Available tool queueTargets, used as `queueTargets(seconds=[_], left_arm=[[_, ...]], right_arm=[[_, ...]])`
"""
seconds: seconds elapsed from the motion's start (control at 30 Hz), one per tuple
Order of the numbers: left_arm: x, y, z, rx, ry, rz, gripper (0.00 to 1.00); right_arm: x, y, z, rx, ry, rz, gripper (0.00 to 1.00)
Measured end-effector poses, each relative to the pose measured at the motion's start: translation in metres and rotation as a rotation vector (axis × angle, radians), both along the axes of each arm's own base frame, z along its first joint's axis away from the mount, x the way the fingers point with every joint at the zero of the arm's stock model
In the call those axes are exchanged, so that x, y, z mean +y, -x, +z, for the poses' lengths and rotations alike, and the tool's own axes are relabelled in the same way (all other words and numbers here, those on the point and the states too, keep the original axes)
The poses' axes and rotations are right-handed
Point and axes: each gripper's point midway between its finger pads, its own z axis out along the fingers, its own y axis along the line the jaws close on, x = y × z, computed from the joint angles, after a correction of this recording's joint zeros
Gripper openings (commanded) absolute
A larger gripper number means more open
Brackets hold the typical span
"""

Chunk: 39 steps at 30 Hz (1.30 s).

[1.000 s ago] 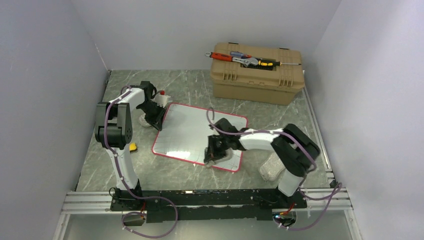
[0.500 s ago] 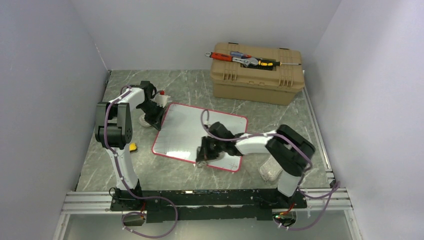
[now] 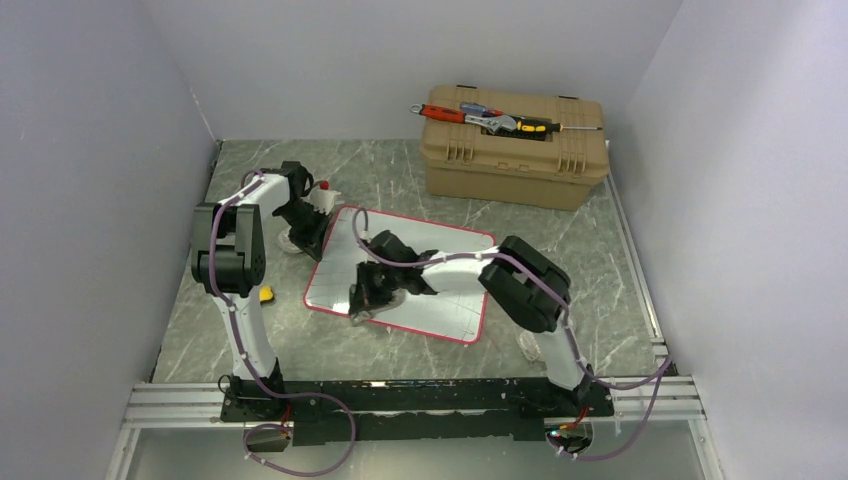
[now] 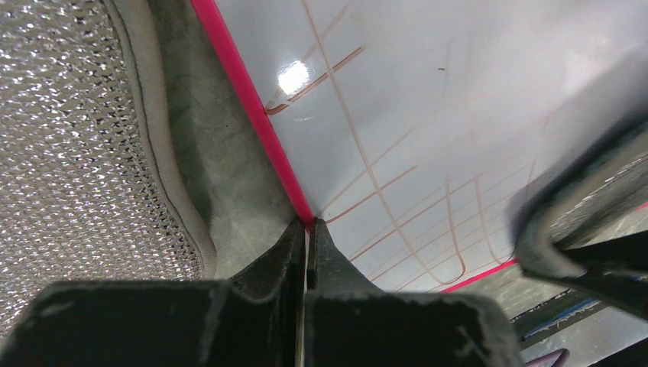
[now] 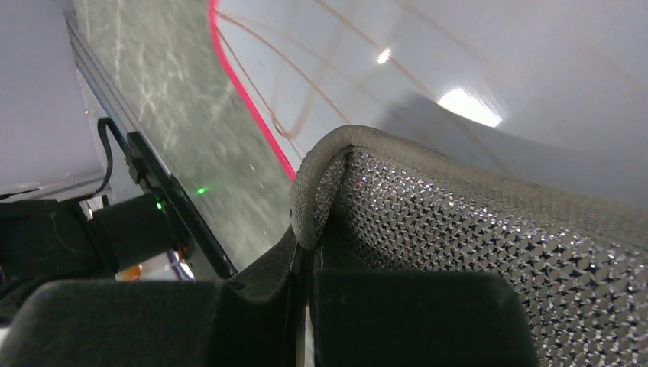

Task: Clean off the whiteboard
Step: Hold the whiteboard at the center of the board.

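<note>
The whiteboard (image 3: 430,260) lies flat mid-table, white with a thin red rim. In the left wrist view the whiteboard (image 4: 458,99) bears thin reddish pen lines. My left gripper (image 3: 316,238) is at its far-left edge, and in the left wrist view the left gripper (image 4: 307,225) is shut on the red rim. My right gripper (image 3: 366,303) is over the board's near-left part. In its own view the right gripper (image 5: 306,238) is shut on a silver mesh cloth (image 5: 489,237) that lies against the whiteboard (image 5: 520,53).
A tan toolbox (image 3: 515,155) with hand tools on its lid stands at the back right. A small white bottle with a red cap (image 3: 322,194) is by the left arm. A second silver mesh cloth (image 4: 69,153) lies left of the board. A yellow object (image 3: 266,294) lies near the left arm.
My right gripper has swept the mesh cloth leftward along the board's near edge, from near its middle to the near-left part. The left arm has not moved.
</note>
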Motion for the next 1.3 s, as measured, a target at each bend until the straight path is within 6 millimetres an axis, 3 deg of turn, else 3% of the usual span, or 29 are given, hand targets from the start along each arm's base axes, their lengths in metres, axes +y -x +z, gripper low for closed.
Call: queueTargets(seconds=[0.07,0.17,0.23,0.4,0.47,0.57,0.8,0.87,0.97,1.1,1.17,1.23,1.3], left_arm=[[0.000,0.000,0.000,0.002,-0.001,0.000,0.03],[0.000,0.000,0.000,0.007,-0.001,0.000,0.03],[0.000,0.000,0.000,0.008,-0.001,0.000,0.03],[0.000,0.000,0.000,0.013,-0.001,0.000,0.03],[0.000,0.000,0.000,0.013,-0.001,0.000,0.03],[0.000,0.000,0.000,0.013,0.000,0.000,0.03],[0.000,0.000,0.000,0.022,0.001,0.001,0.03],[0.000,0.000,0.000,0.023,0.000,0.001,0.03],[0.000,0.000,0.000,0.023,0.000,0.001,0.03],[0.000,0.000,0.000,0.022,-0.004,-0.002,0.03],[0.000,0.000,0.000,0.021,-0.004,-0.002,0.03],[0.000,0.000,0.000,0.021,-0.005,-0.003,0.03],[0.000,0.000,0.000,0.022,-0.005,-0.003,0.03]], right_arm=[[0.022,-0.004,0.000,-0.027,-0.011,0.028,0.00],[0.018,-0.003,-0.005,-0.039,-0.008,0.019,0.00],[-0.003,0.000,-0.008,-0.055,-0.012,-0.013,0.00],[-0.096,0.021,-0.008,0.001,0.008,-0.147,0.00],[-0.104,0.023,-0.011,0.016,0.006,-0.168,0.00],[-0.085,0.021,-0.011,0.044,-0.007,-0.139,0.00],[0.048,-0.010,-0.002,-0.002,-0.093,0.029,0.00],[0.062,-0.012,-0.004,-0.008,-0.103,0.045,0.00],[0.045,-0.012,-0.009,-0.023,-0.106,0.009,0.00],[-0.036,0.005,-0.012,0.025,-0.089,-0.094,0.00],[-0.065,0.010,-0.015,0.058,-0.087,-0.145,0.00],[-0.065,0.009,-0.013,0.080,-0.100,-0.152,0.00],[-0.046,0.006,-0.012,0.096,-0.105,-0.122,0.00]])
